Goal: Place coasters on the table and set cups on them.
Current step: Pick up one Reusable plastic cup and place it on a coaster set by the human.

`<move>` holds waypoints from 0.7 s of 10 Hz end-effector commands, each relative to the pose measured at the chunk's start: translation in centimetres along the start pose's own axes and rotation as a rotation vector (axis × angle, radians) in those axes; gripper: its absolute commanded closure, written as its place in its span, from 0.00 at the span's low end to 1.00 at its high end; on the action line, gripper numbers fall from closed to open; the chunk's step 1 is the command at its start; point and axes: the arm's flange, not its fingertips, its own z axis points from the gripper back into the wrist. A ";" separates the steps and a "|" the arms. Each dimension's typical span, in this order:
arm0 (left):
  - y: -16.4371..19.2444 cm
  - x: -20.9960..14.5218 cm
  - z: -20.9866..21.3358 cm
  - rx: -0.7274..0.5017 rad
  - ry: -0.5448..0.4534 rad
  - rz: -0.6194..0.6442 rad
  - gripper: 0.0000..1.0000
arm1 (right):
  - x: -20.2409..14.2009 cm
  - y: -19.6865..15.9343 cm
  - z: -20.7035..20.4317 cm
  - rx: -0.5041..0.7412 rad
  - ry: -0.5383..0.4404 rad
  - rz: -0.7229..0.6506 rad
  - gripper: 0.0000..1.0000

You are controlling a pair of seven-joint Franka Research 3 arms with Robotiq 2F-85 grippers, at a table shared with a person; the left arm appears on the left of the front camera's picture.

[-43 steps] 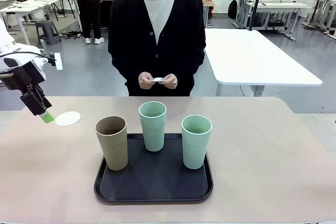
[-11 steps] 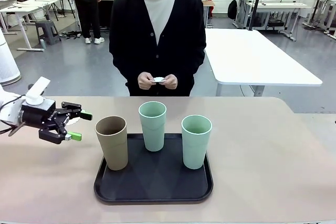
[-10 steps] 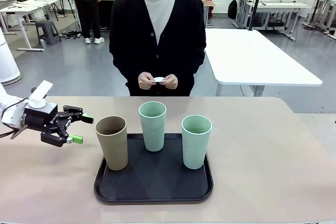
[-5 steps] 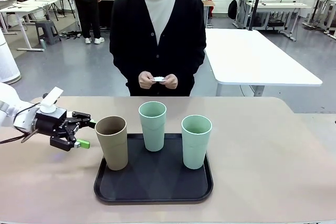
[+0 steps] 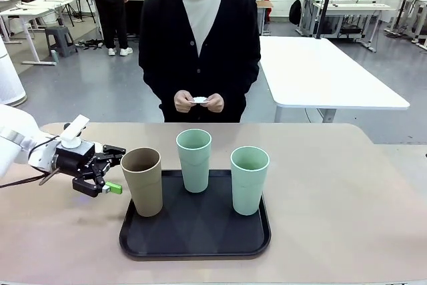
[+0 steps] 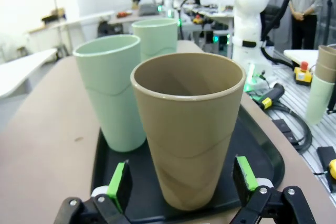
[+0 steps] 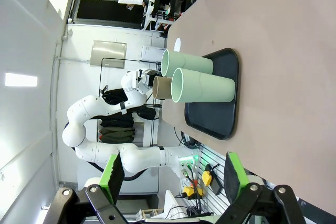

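While left gripper (image 5: 118, 169) lies level (jaws apart), tan cup (image 5: 142, 181) just ahead.

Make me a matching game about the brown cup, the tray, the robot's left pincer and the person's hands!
Things:
1. tan cup
2. tray
3. left pincer
4. person's hands

Matches:
A. black and flat
B. open, pointing at the tan cup
C. holding a small white thing
D. standing at the tray's left end

Pairs: 1-D, 2-A, 3-B, 4-C
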 end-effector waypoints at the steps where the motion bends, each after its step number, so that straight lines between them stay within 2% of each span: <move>1: 0.3 -0.5 -0.5 -0.003 -0.044 -0.057 0.00 | 0.3 0.1 0.1 0.025 -0.012 0.017 0.00; 7: 1.1 -0.9 -3.1 -0.067 -0.062 -0.050 0.00 | 0.3 0.1 0.1 0.025 -0.012 0.017 0.00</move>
